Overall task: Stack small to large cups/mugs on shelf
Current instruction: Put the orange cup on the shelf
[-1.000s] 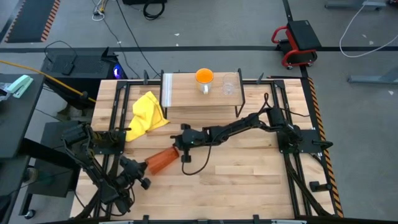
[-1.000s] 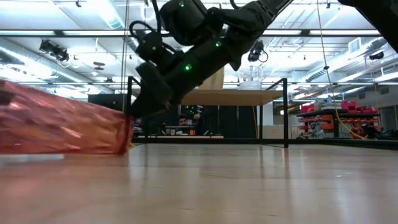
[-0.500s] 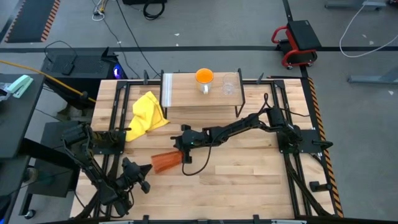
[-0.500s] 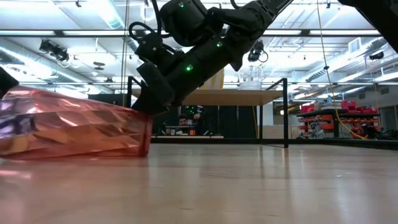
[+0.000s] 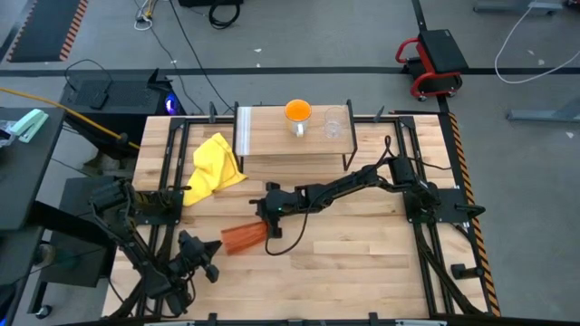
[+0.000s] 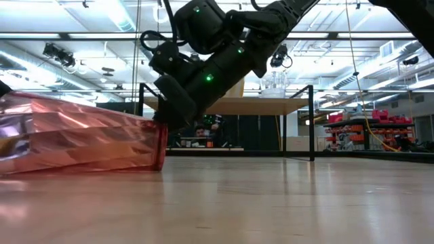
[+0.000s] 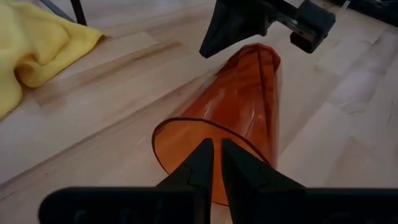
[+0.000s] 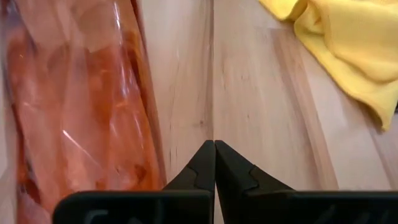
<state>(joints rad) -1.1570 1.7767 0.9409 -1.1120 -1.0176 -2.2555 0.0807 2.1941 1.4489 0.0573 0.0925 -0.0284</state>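
The brown-orange ribbed tumbler (image 5: 243, 238) lies on its side on the tabletop, mouth toward the table's left. My right gripper (image 5: 268, 228) is shut at its narrow closed end. My left gripper (image 5: 214, 252) is shut and points at the mouth rim (image 7: 186, 124) from the near left, just short of it. The orange mug (image 5: 298, 112) and the clear cup (image 5: 333, 124) stand upright on the shelf (image 5: 272, 143) near the far edge. My right gripper has its shut fingers (image 6: 166, 112) against the tumbler's wall at the narrow closed end (image 6: 157, 127). It comes slanting down from the far right side. The tumbler lies flat on the table along its side (image 8: 81, 124), beside the fingers.
A yellow cloth (image 5: 214, 168) lies crumpled on the table's left, between the shelf's left end and the tumbler. The shelf's black legs (image 5: 348, 154) stand behind the right arm. Bare tabletop (image 5: 362, 254) stretches to the near right.
The tumbler has turned about on the table. Its narrow end has swung toward the near edge while its mouth has stayed roughly in place, so it lies more left to right. My right gripper has stayed roughly in place.
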